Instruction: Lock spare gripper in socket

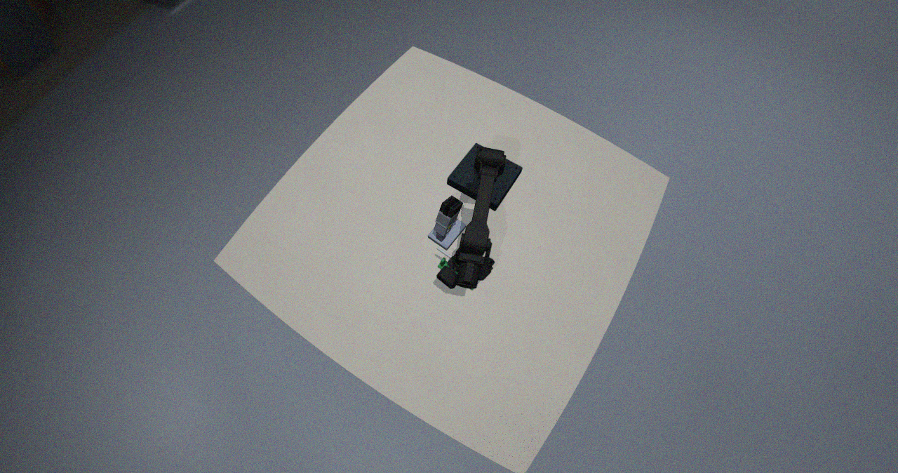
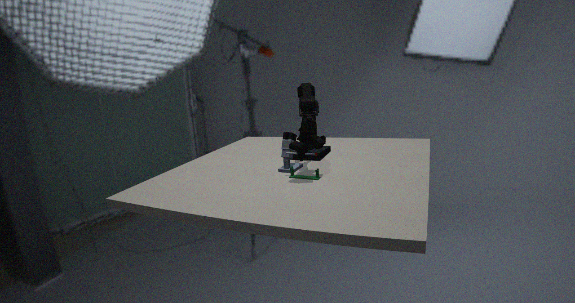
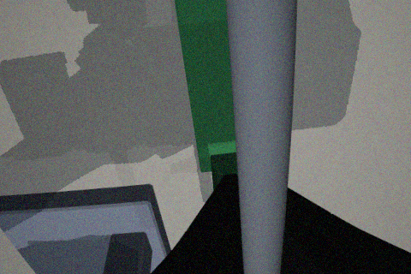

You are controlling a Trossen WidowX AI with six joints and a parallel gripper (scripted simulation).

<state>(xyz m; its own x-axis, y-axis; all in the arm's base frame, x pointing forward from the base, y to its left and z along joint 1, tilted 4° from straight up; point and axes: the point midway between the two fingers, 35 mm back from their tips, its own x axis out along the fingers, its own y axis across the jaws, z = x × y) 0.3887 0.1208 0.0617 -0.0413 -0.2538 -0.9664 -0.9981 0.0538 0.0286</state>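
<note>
My gripper [image 2: 300, 158] [image 3: 242, 187] is shut on the middle of the grey lock pin [image 2: 292, 153] [image 3: 263, 73]. The pin is level, with its red end to the right in the exterior view. It is raised above the two posts of the green rack [image 1: 443, 262] [image 2: 304, 176] [image 3: 205, 64] and apart from them. The spare gripper [image 1: 446, 215] [image 2: 287, 145], grey with a black top, stands upright on the mount's grey base plate [image 1: 447, 244] [image 2: 296, 167] [image 3: 90, 218]. How deep its spigot sits in the socket is too small to tell.
The arm's dark base [image 1: 461, 173] [image 2: 323, 153] is behind the mount. The mount and the spare gripper stand close beside the arm, to its left in the top and exterior views. The pale table top [image 1: 351, 219] [image 2: 225, 188] lies under everything.
</note>
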